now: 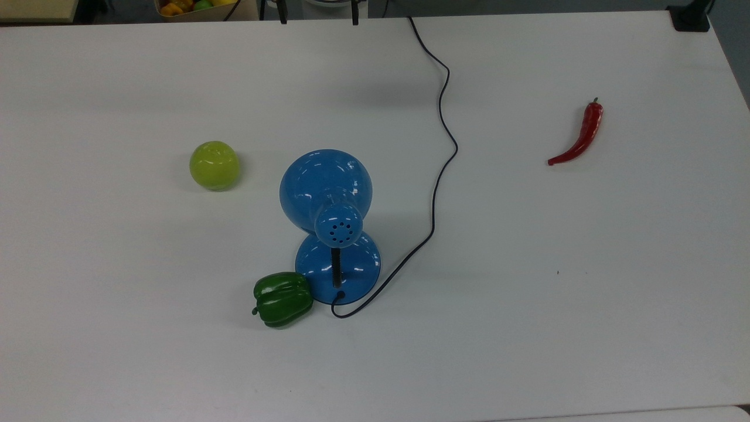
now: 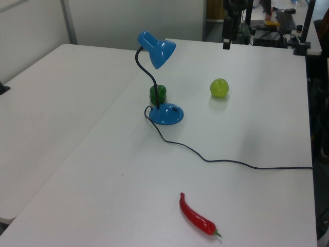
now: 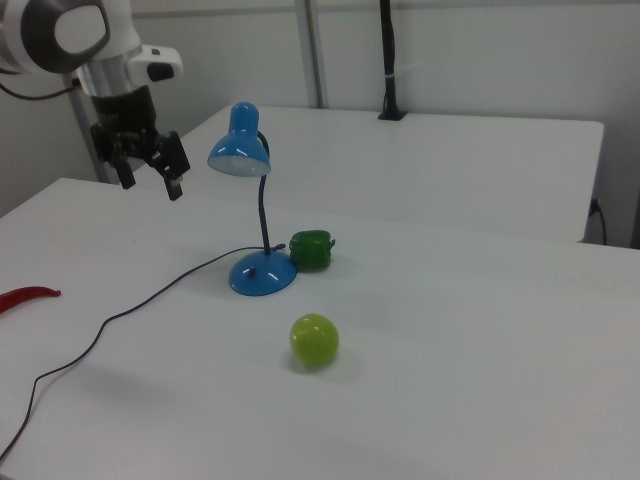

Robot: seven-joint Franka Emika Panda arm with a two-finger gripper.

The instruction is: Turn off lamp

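Right view: my gripper (image 3: 150,182) hangs in the air above the white table (image 3: 450,400), up and to the right view's left of the lamp (image 3: 252,210), well apart from it. Fingers spread wide, nothing between them. In the top view, two dark fingertips (image 1: 283,17) poke in at the upper edge; in the left view, my gripper (image 2: 226,43) shows near the top edge, higher in the picture than the green apple (image 2: 219,88).

The lamp stands upright near the table's middle. Round blue base (image 1: 357,266) flat on the surface, black neck (image 2: 146,72) curving up, blue dome shade (image 3: 238,150) tilted downward. Vent holes visible on the shade's cap in the top view. Bulb state: cannot tell from the shade.

Thin dark cord (image 1: 436,181) leaves the base at the rear and snakes across the table toward the top view's upper edge.

Green bell pepper (image 1: 282,299) sits touching or just beside the base, on the top view's left. Green apple (image 1: 214,165) lies to the top view's left of the shade, apart from it. Red chili pepper (image 1: 579,138) lies well apart on the top view's right.
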